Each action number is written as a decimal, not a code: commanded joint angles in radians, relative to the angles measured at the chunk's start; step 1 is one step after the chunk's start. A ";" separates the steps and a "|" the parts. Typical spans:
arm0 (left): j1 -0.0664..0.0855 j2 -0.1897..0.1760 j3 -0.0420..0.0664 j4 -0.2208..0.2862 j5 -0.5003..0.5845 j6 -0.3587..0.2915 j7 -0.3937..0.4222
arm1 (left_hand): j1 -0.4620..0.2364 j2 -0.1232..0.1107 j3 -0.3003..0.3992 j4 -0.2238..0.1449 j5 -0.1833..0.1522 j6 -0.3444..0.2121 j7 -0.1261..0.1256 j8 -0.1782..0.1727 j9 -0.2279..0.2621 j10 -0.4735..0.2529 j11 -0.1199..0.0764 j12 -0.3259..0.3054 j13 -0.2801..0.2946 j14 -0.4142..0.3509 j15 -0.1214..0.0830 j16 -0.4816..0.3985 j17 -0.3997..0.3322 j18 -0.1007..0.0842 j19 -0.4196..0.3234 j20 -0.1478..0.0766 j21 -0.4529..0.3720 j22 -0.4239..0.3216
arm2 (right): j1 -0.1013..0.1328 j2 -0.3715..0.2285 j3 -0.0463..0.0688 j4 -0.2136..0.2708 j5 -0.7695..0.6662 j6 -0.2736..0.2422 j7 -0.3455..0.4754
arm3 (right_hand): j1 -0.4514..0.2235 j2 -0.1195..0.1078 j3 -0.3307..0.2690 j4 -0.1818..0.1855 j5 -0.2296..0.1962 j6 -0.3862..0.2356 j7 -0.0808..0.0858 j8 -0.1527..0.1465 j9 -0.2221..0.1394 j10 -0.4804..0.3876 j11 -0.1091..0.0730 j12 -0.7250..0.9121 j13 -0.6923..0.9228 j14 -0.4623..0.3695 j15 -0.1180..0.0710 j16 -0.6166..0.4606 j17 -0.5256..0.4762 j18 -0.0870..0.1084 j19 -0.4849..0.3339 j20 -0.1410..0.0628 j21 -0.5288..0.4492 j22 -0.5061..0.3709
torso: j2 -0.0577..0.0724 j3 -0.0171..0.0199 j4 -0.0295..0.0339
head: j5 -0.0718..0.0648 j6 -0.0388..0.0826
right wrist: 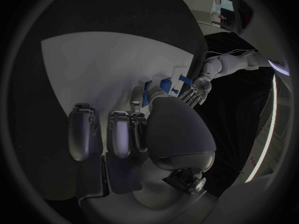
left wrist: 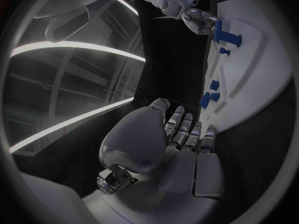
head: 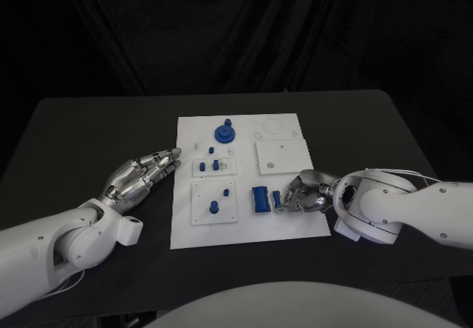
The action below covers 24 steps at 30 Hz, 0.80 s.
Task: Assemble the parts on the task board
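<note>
The white task board lies mid-table. A blue rectangular block lies on its lower right part. My right hand has its curled fingertips at the block's right edge; whether they grip it is unclear. The left wrist view shows the same block beside the right hand. In the right wrist view a bit of the blue block peeks past the thumb. My left hand hovers just left of the board, fingers straight and holding nothing. A round blue part stands at the board's top.
Small blue pegs stand in two square plates on the board's left half. A bare square plate and a ring outline sit on its upper right. Black table surrounds the board.
</note>
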 commanded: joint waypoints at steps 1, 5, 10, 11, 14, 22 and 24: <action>-0.003 0.000 0.000 0.000 -0.003 0.011 0.015 | 0.004 -0.005 0.007 -0.001 0.007 0.006 0.030 0.005 0.001 -0.001 0.006 0.004 0.001 -0.001 0.009 0.005 0.001 0.008 0.001 0.004 0.000 0.001 | -0.004 -0.009 -0.004 0.008 -0.007 -0.006 0.021 | -0.014 -0.026 -0.011 0.016 -0.005 -0.004 0.003 -0.001 0.000 0.106 0.002 0.003 0.263 0.090 -0.004 0.000 0.193 0.019 0.028 -0.002 0.000 0.206 | -0.001 0.0005 -0.0002 | 0.002 0.000; -0.003 -0.007 0.000 0.008 -0.022 -0.004 0.042 | 0.008 -0.013 0.015 -0.006 0.010 0.028 0.035 0.011 0.003 0.014 0.014 0.018 0.004 0.004 0.013 0.013 0.003 0.006 0.002 0.005 0.001 0.002 | -0.002 -0.038 -0.003 0.032 -0.007 -0.079 0.082 | -0.018 -0.031 -0.016 0.039 -0.004 -0.001 0.003 0.001 0.000 0.106 0.001 0.003 0.263 0.090 -0.003 0.001 0.196 0.019 0.029 -0.001 0.001 0.206 | -0.001 0.0007 -0.0003 | 0.005 0.000; -0.002 -0.028 0.000 0.037 -0.075 -0.045 0.078 | 0.004 -0.024 0.024 -0.001 0.010 0.058 0.037 0.019 0.006 0.042 0.014 0.041 0.006 0.017 0.012 0.029 0.005 0.005 0.011 0.004 0.006 0.006 | 0.036 -0.072 -0.003 0.057 -0.007 -0.169 0.148 | 0.024 -0.032 -0.001 0.047 0.097 0.000 -0.001 -0.012 -0.011 0.106 -0.001 0.003 0.263 0.086 -0.005 -0.009 0.175 0.022 0.023 -0.002 -0.014 0.202 | -0.001 0.0011 -0.0003 | 0.013 0.000; -0.001 -0.033 0.000 0.046 -0.080 -0.053 0.083 | 0.004 -0.024 0.025 0.000 0.010 0.060 0.037 0.020 0.006 0.044 0.014 0.042 0.006 0.017 0.012 0.030 0.005 0.005 0.008 0.004 0.004 0.004 | 0.050 -0.075 -0.003 0.060 -0.007 -0.193 0.167 | 0.038 -0.030 0.005 0.047 0.146 0.002 0.000 -0.022 -0.020 0.106 -0.002 0.003 0.263 0.082 -0.006 -0.018 0.154 0.027 0.014 -0.003 -0.033 0.196 | -0.002 0.0010 -0.0004 | 0.017 0.000; 0.005 -0.042 0.000 0.064 -0.088 -0.071 0.093 | 0.001 -0.027 0.026 0.006 0.010 0.063 0.036 0.020 0.005 0.047 0.011 0.043 0.005 0.017 0.011 0.031 0.005 0.002 0.003 0.002 0.000 0.001 | 0.092 -0.080 -0.003 0.059 0.006 -0.258 0.237 | 0.047 -0.019 0.030 0.053 0.325 0.014 0.000 -0.055 -0.054 0.106 -0.002 0.003 0.263 0.050 -0.003 -0.084 0.034 0.053 -0.039 -0.003 -0.148 0.157 | -0.004 0.0017 -0.0023 | 0.029 0.000; 0.050 -0.051 0.000 0.096 -0.095 -0.127 0.137 | -0.003 -0.042 0.028 0.029 0.009 0.030 0.028 0.010 -0.001 0.067 -0.008 0.044 0.005 0.000 -0.018 0.013 0.001 -0.001 -0.002 -0.032 -0.001 -0.001 | 0.164 -0.068 -0.003 0.021 0.149 -0.351 0.496 | 0.110 -0.043 0.164 0.046 0.467 -0.020 0.038 -0.122 -0.127 -0.178 0.043 -0.309 -0.045 -0.213 0.047 -0.517 -0.533 0.151 -0.362 0.044 -0.804 -0.090 | -0.013 0.0046 -0.0025 | 0.046 0.000; 0.062 -0.054 0.000 0.104 -0.091 -0.146 0.151 | -0.007 -0.048 0.020 0.042 0.007 -0.109 -0.014 -0.025 -0.014 0.045 -0.019 0.012 0.001 -0.019 -0.036 -0.011 -0.004 -0.005 -0.003 -0.053 -0.003 -0.002 | 0.172 -0.054 -0.003 -0.004 0.211 -0.359 0.584 | 0.092 -0.050 0.193 0.046 0.459 -0.045 0.065 -0.135 -0.148 -0.507 0.076 -0.692 -0.383 -0.367 0.087 -0.714 -0.705 0.142 -0.432 0.078 -0.903 -0.144 | -0.019 0.0075 -0.0041 | 0.055 0.000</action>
